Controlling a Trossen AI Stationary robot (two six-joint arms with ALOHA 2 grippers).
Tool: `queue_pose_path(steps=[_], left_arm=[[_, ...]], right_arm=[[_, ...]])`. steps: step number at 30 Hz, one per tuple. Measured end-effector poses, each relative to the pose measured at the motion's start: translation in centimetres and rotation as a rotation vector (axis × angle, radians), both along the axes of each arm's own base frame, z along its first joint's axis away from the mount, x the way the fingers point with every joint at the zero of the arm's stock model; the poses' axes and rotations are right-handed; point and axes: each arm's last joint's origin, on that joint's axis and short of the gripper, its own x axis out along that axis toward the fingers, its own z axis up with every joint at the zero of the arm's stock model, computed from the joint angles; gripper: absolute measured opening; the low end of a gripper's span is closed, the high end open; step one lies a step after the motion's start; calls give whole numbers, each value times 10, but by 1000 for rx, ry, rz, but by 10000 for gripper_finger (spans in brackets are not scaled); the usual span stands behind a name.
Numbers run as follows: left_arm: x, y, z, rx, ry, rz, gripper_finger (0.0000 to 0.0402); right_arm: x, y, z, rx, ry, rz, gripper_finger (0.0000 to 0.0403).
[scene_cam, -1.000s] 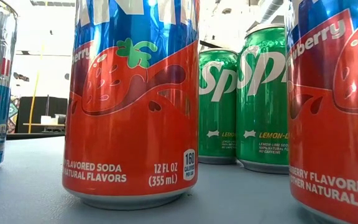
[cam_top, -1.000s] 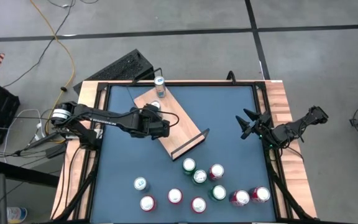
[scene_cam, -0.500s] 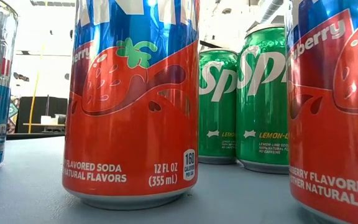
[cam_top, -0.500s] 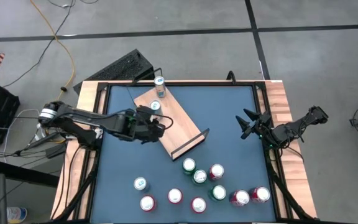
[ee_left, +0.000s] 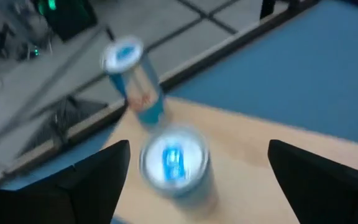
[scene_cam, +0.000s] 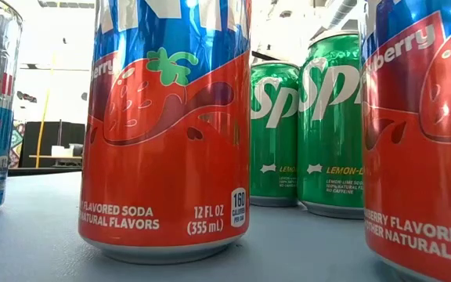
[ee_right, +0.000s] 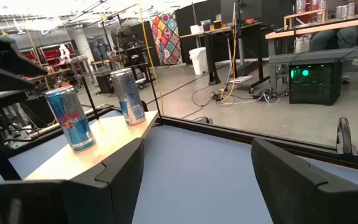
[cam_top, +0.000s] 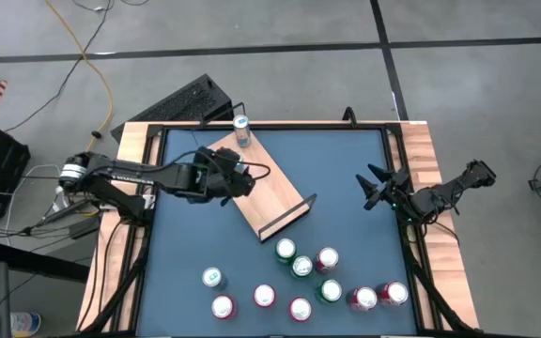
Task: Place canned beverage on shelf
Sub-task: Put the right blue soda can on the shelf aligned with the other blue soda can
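Note:
The shelf [cam_top: 269,195] is a light-wood board with black end rails, lying slantwise on the blue table. Two slim blue-and-silver cans stand upright on it. One [cam_top: 242,128] [ee_left: 132,81] [ee_right: 128,96] is at its far end. The other [ee_left: 174,165] [ee_right: 70,118] is just nearer, mostly under my left gripper in the high view. My left gripper [cam_top: 237,173] [ee_left: 199,152] hovers open above and behind that can, a finger on either side, apart from it. My right gripper [cam_top: 374,188] [ee_right: 197,186] waits open at the table's right edge.
Several loose cans, red [cam_top: 327,259] [scene_cam: 167,133] and green [cam_top: 286,250] [scene_cam: 331,129], stand in a cluster on the near half of the table. A black frame [cam_top: 252,126] borders the blue mat. A black box lies beyond the far left corner.
My left gripper has spread its fingers, risen and rolled at the wrist, drawing a little back toward the table's left from the nearer can. That can stays upright on the shelf. My right arm has kept still.

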Motion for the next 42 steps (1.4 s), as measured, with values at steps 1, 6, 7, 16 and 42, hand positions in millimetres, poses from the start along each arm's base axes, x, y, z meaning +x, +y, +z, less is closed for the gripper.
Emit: queue_pose_path(steps=[1,6,7,16,42], left_arm=[[1,0,1,29,5,-1,370],[3,1,-13,94,-82,-6,371],[1,0,-19,92,-118,-12,371],[-9,-7,-51,153,-218,-71,371],[-17,13,-77,158,-239,48,371]], right_arm=[[0,0,0,0,0,0,282],[0,0,0,2,-2,0,282],[0,0,0,2,-2,0,282],[0,0,0,7,-8,0,282],[0,0,0,7,-8,-1,282]])
